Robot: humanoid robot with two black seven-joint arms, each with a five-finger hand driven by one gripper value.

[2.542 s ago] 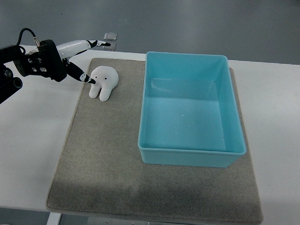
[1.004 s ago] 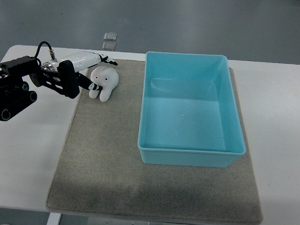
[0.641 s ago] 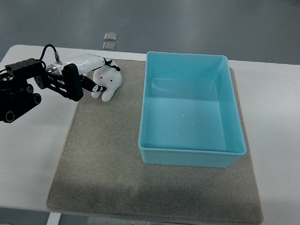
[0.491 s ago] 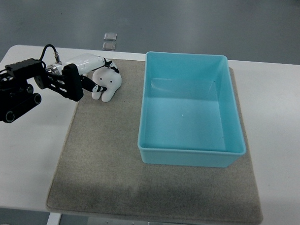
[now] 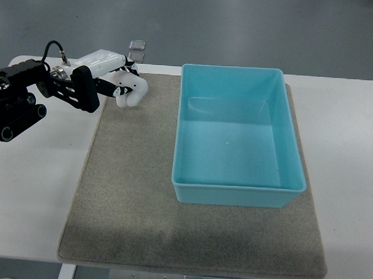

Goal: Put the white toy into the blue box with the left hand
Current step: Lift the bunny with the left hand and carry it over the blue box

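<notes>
Grey mat (image 5: 129, 192) covers white table (image 5: 31, 189).

The left robot hand (image 5: 112, 77) sits at the far left corner of the grey mat (image 5: 129, 192), its fingers closed around the white toy (image 5: 130, 92). Between it and the blue box (image 5: 238, 138) lies a bare strip of mat with nothing standing on it. The box's left wall (image 5: 177, 130) is the only barrier on that side; it rises above the mat surface. The box interior is open from above. Two small clear squares (image 5: 135, 50) lie beyond the desk (image 5: 31, 189), behind the hand.
</notes>
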